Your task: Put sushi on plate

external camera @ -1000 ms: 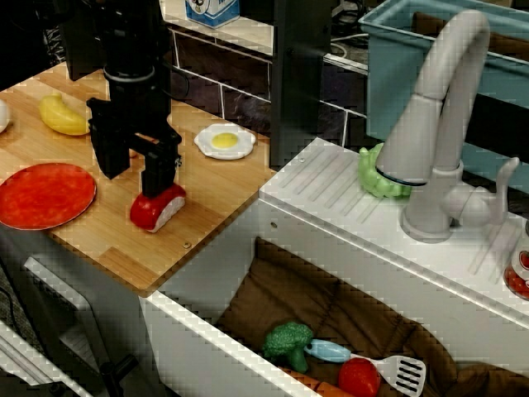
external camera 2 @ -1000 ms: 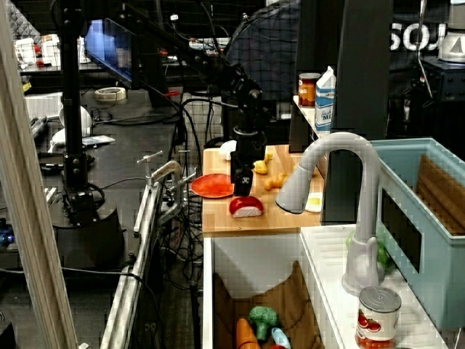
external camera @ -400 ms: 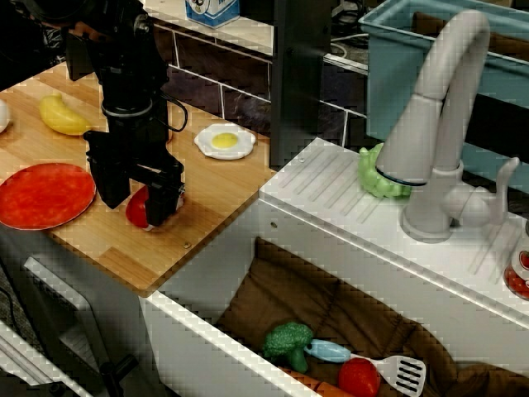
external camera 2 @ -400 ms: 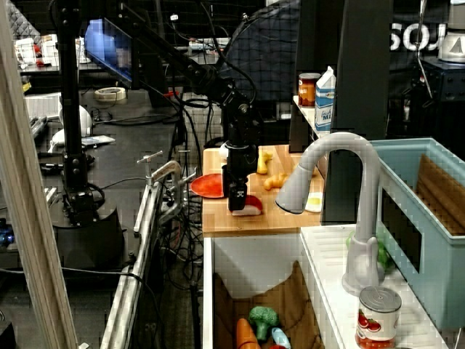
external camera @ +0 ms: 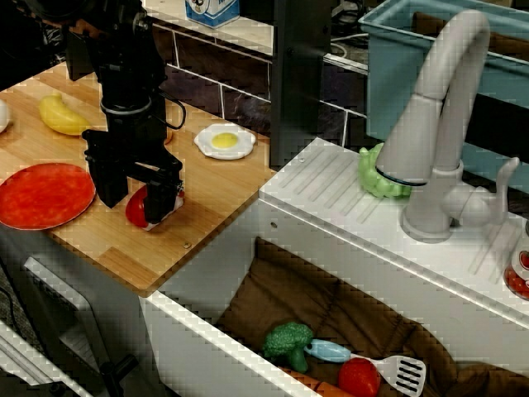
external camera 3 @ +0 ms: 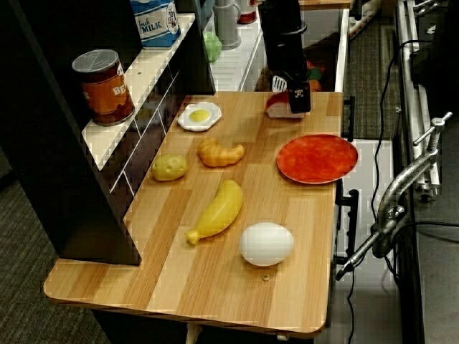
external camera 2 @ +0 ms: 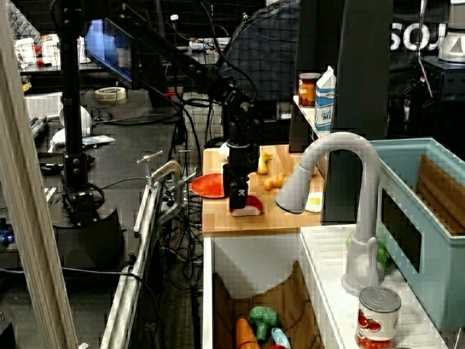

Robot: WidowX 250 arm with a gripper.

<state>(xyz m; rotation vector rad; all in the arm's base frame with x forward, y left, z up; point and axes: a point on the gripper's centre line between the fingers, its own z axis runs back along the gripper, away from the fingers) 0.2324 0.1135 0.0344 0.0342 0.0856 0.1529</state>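
Observation:
The sushi (external camera: 139, 209), red top over a white base, lies on the wooden counter just right of the red-orange plate (external camera: 43, 195). My gripper (external camera: 135, 203) is down at counter level with its black fingers on either side of the sushi; the jaws stand wide and look open. The fingers hide much of the sushi. In the side view the gripper (external camera 2: 238, 203) covers the sushi (external camera 2: 251, 208), with the plate (external camera 2: 211, 185) behind it. In the overhead view the sushi (external camera 3: 275, 109) sits beyond the plate (external camera 3: 317, 158), under the gripper (external camera 3: 292, 104).
A fried egg (external camera: 224, 141), banana (external camera: 62, 114), croissant (external camera 3: 220, 152), potato (external camera 3: 169, 167) and white egg (external camera 3: 266, 244) share the counter. A shelf with a can (external camera 3: 106, 86) and milk carton (external camera 3: 154, 21) runs along the back. The sink (external camera: 207, 335) with broccoli (external camera: 288, 341) lies right of the counter edge.
The gripper has come down from above the sushi to counter level and now straddles it. Over the last 0.4 s it has barely moved. The sushi has stayed in place.

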